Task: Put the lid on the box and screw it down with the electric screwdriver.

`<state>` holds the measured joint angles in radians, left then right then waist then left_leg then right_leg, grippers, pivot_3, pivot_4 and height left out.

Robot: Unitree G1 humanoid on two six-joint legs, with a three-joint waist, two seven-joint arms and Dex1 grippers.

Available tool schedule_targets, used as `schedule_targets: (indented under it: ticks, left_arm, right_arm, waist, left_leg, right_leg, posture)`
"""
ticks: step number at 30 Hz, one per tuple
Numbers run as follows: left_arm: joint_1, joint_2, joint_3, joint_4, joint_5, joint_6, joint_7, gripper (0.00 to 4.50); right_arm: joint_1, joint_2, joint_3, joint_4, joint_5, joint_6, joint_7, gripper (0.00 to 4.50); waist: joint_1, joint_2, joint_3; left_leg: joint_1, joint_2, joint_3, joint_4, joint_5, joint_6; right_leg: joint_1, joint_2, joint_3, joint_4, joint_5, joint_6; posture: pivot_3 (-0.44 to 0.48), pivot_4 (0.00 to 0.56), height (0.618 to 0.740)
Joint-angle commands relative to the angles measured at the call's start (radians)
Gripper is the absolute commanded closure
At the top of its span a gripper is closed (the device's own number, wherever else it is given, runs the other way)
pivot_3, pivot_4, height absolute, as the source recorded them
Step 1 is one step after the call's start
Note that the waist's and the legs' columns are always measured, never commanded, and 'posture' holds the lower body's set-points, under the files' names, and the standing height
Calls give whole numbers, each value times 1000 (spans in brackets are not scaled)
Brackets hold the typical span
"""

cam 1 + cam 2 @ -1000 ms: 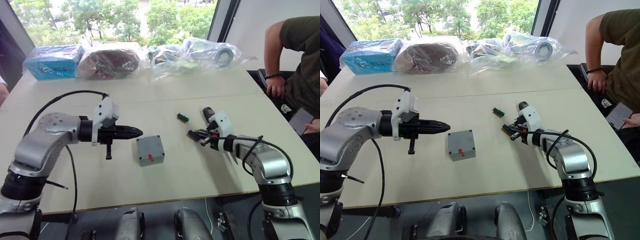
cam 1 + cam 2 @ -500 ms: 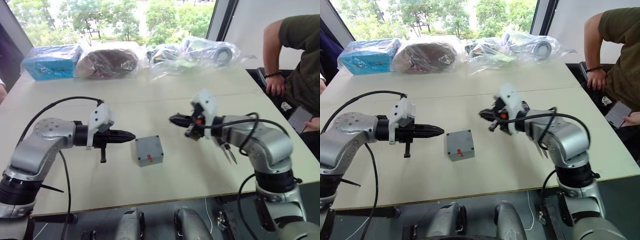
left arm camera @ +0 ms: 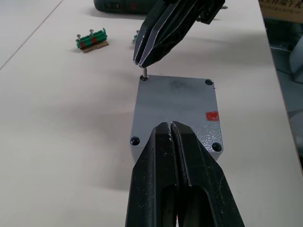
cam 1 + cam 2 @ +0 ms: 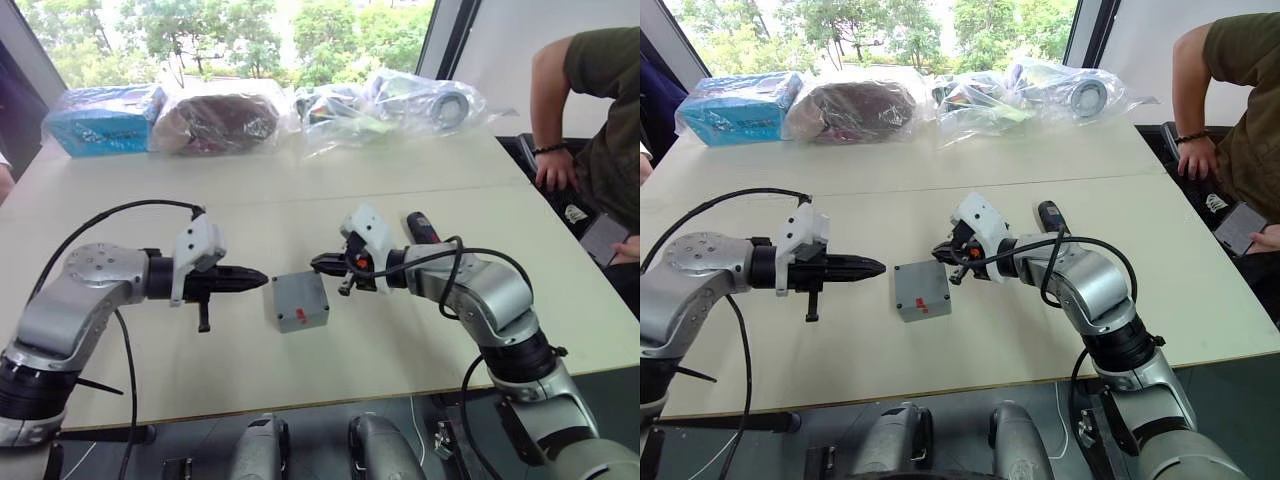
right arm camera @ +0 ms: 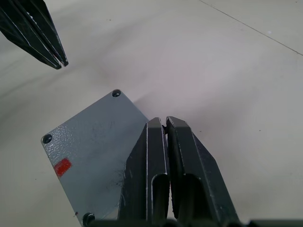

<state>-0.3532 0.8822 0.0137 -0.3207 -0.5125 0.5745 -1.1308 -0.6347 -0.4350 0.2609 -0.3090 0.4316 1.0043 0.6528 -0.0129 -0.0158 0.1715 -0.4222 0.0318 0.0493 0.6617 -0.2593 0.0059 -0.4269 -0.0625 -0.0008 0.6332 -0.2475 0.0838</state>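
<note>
Small square grey cast-metal box (image 4: 297,301) sits mid-frame on the pale table (image 4: 400,350), grey lid (image 3: 176,106) already on top, flush, red mark near one edge. Three corners show empty holes.

Right gripper (image 3: 140,62), fingers pressed together, pinches a small screw (image 3: 144,76) upright at the fourth corner hole. Left gripper (image 4: 262,278) hovers just left of the box, fingers pressed together, holding nothing.

Slim black electric screwdriver (image 4: 419,228) lies right of centre behind the right arm, untouched.

Handling, my read: box is rigid, dense, won't deform; smooth painted top, likely to slide on the table if pushed sideways, so brace a side wall. Screw is tiny, easily tipped or dropped. Screwdriver is light; grip mid-barrel.

Room: open table in front and to the left. Two green-and-red terminal blocks (image 3: 92,39) beyond the box, near the screwdriver. Plastic-wrapped bags (image 4: 380,105) along the top edge, side by side. Person's arm (image 4: 545,110) upper right, off the work area.
</note>
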Motion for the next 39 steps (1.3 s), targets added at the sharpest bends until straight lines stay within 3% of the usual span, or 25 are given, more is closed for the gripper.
schedule_targets:
  ticks: [1,26,29,35,39]
  left_arm:
    - [1,4,23,-35,-14,-5,6,4500]
    - [-17,-7,10,-30,-10,-7,14,4500]
    - [-17,-7,12,-32,-12,-4,14,4500]
    - [-22,-13,6,-43,-17,6,19,4500]
    - [-37,-33,-1,-54,-32,12,18,4500]
  right_arm:
    - [-17,-5,6,3,-16,-34,11,4414]
    - [39,-22,79,65,-94,-98,48,4414]
    - [41,-18,68,62,-87,-99,56,3731]
    - [32,-30,17,16,-93,-139,47,1295]
    - [-2,-119,-80,-69,-58,-70,61,33]
  waist:
    - [0,0,0]
    - [0,0,0]
    - [0,0,0]
    - [2,0,0]
    - [4,0,0]
  left_leg:
    - [0,0,0,0,0,0]
    - [0,0,0,0,0,0]
    - [0,0,0,0,0,0]
    - [0,0,0,1,0,0]
    - [-1,0,0,1,0,0]
  right_leg:
    - [0,0,0,0,0,0]
    - [0,0,0,0,0,1]
    - [0,1,0,0,0,1]
    - [0,1,0,1,0,1]
    - [0,0,0,1,0,1]
  posture:
    - [0,150,740]
    - [0,150,740]
    - [0,150,740]
    - [0,150,740]
    - [0,150,740]
